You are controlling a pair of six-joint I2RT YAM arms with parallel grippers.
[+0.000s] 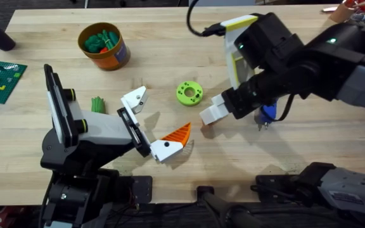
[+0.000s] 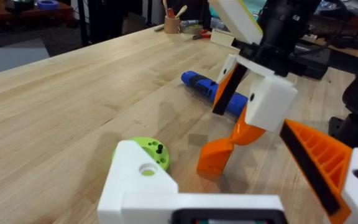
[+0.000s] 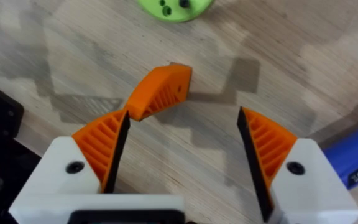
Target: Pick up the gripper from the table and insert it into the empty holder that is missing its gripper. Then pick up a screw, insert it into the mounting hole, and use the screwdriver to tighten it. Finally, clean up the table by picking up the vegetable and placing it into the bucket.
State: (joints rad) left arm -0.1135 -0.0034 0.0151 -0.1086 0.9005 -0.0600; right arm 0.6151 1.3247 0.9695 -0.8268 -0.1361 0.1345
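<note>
Your right gripper [image 3: 182, 158] reaches in from the right side and hangs low over the counter [image 1: 170, 57], fingers spread wide with nothing between them. The small loose orange gripper piece [image 3: 160, 91] stands tilted on the counter, one end touching the wood, and leans against one orange pad [image 3: 104, 140]. The screwdriver [image 2: 213, 90] lies flat just beside it. Your left gripper [image 1: 146, 123] points toward the middle and is open. Its white holder [image 1: 134, 100] has no pad. The vegetable [image 1: 97, 105] lies near it, and the bucket [image 1: 115, 56] sits further back.
</note>
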